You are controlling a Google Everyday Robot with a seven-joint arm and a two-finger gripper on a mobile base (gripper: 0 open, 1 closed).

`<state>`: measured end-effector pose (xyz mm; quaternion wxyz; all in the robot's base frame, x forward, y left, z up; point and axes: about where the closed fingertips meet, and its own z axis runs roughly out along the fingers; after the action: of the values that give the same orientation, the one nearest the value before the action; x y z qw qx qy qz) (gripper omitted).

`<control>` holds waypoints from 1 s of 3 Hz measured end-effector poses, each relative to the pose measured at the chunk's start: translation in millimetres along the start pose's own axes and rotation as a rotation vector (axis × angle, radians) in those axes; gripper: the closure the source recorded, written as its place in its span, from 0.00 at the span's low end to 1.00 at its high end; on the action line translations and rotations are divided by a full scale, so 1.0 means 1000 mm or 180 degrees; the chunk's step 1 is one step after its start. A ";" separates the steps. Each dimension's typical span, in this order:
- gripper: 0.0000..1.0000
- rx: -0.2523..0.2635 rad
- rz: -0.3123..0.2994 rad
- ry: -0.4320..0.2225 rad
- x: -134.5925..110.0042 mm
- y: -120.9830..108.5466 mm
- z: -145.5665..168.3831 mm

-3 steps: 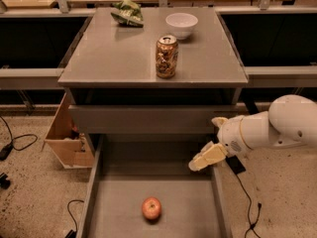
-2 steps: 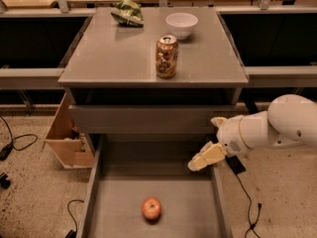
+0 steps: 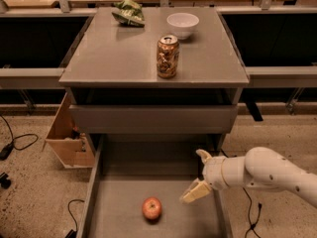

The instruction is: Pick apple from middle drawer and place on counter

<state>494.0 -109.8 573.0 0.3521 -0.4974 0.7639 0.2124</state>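
The small, round apple [image 3: 152, 208], glossy red-orange with a yellowish blush, lies on the flat grey metal floor of the pulled-out middle drawer [image 3: 119, 202]; the gripper [image 3: 192, 177] hangs near its right, tan fingers spread and empty; a soda can [image 3: 168, 56] stands on the smooth counter [image 3: 109, 58].

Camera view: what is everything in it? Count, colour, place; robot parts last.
round red-orange apple: one, red-orange, on the drawer floor.
deep metal middle drawer: one, grey, pulled open below the cabinet.
flat glossy counter: one, grey, cabinet top.
upright soda can: one, coppery brown, counter front.
round bowl: one, white, counter back right.
crumpled bag: one, green, counter back left.
cardboard box: one, tan, left of cabinet.
robot arm: one, white, entering from right.
two-finger gripper: one, cream fingers open, above drawer, right of apple, not touching.
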 end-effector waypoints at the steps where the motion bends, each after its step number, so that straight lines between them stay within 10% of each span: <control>1: 0.00 -0.0142 -0.0109 -0.0134 0.047 0.014 0.066; 3: 0.00 -0.0313 -0.0246 -0.0147 0.052 0.029 0.089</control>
<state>483.3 -68.9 474.4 0.3526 -0.5382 0.7244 0.2473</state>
